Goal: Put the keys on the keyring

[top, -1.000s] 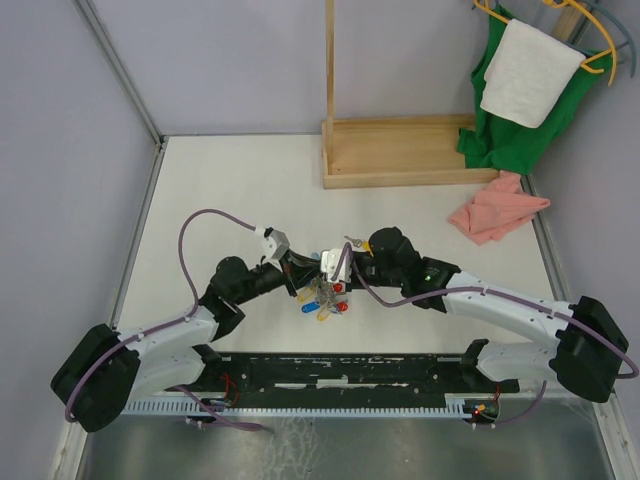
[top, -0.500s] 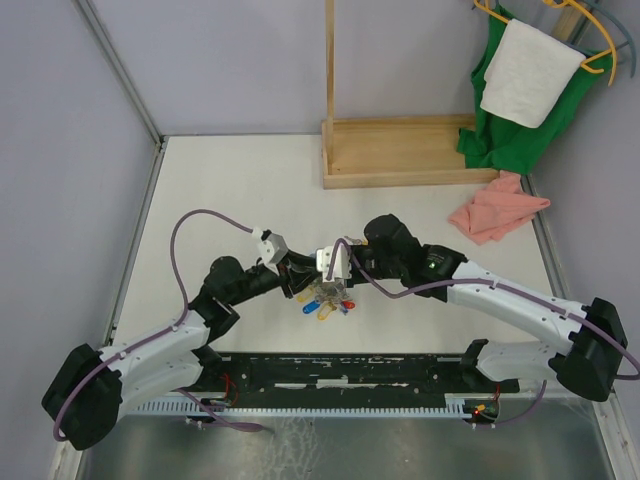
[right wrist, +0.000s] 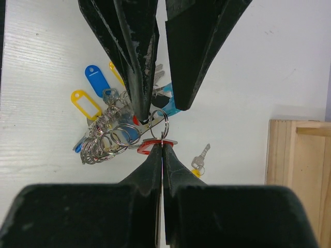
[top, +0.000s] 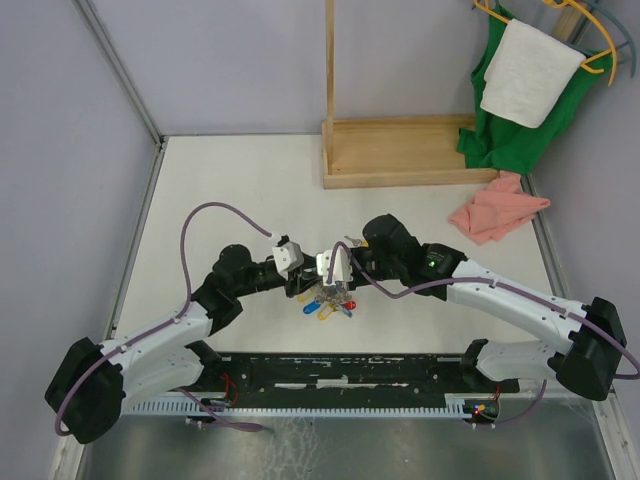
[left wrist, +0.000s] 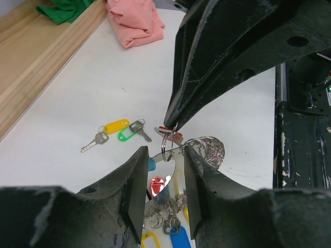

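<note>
1. Top external view: locate the left gripper (top: 311,288) and right gripper (top: 331,284) tip to tip over the large light-blue-and-grey metal keyring (top: 325,306), lying with its colour-tagged bunch on the flat white table (top: 230,180), near its middle.
2. Left wrist view: read the left gripper (left wrist: 165,151) as parted, fingers straddling the keyring's shiny metal part without clamping. Find the small silver metal yellow-tagged key (left wrist: 115,126) and the small green-tagged key (left wrist: 126,134) loose on the table, apart from the keyring.
3. Right wrist view: read the right gripper (right wrist: 162,151) as closed, pinching the split ring of the small silver metal red-tagged key (right wrist: 148,146), just beside the keyring's coil of rings.
4. Expect slippage of the thin split ring out of the pinch under any twist. Expect sliding of the unheld keyring during threading, given the parted left fingers. Guard against fingertip collision in the tight gap.
5. Against one second earlier: note left fingers parted from a closed stance, left wrist advanced toward the right gripper, right gripper shifted slightly away from the bases, bunch roughly in place.
</note>
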Available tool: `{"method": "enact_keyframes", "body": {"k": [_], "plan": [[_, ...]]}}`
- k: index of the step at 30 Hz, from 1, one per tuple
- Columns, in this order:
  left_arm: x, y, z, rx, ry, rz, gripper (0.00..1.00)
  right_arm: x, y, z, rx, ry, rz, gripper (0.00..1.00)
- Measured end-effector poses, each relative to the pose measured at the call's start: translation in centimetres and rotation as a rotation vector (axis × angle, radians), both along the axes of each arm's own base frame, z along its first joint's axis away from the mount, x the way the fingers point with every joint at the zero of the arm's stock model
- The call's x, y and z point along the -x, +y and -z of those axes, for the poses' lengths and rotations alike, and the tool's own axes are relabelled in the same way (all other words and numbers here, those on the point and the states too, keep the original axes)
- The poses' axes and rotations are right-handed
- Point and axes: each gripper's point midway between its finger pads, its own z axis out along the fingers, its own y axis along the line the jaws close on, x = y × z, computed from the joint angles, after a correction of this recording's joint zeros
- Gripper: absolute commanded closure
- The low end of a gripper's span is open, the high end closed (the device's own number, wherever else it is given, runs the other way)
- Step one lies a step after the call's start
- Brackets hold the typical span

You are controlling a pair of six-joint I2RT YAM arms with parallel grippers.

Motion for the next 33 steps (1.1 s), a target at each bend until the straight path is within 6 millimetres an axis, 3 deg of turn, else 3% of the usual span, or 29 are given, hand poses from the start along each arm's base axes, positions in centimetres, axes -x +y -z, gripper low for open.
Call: {"method": "enact_keyframes", "body": {"k": [10,13,16,33], "plan": [[0.4,-1.2,0.8,-0.068,-0.044,0.113,0.68,0.1,0.1,0.0,-0.001,0.001,-0.004,0.99],[0.3,-1.2,1.0,-0.083,-0.044,0.121,0.78,0.1,0.1,0.0,0.000,0.002,-0.005,0.99],[0.3,-1.4,1.0,-0.097,-0.040,0.131,0.96,0.2,0.0,0.1,0.004,0.005,-0.005,0.99],[-0.3,-1.4,0.1,-0.068,0.013,0.076,0.97,-0.5,-1.0,0.4,-0.026,-0.067,0.076,0.99]]}}
